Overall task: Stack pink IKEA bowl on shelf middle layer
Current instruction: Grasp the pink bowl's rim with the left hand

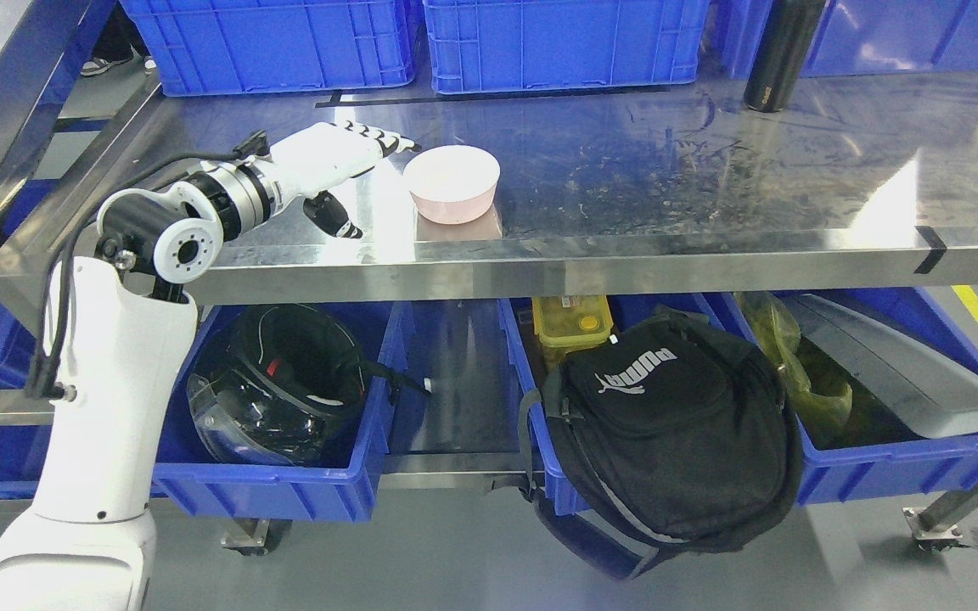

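Note:
A pink bowl [452,183] stands upright on the steel middle shelf [710,170], a little left of its centre and near the front edge. My left hand [370,174] hovers just to the bowl's left, fingers stretched out toward its rim and thumb hanging below, holding nothing. The fingertips [404,144] reach close to the rim; I cannot tell whether they touch it. The white left arm rises from the lower left. No right arm shows.
Blue crates [557,42] line the back of the shelf, with a black bottle [780,55] at the back right. Below, blue bins hold a black helmet [277,386], a black backpack [667,433] and a yellow box [572,322].

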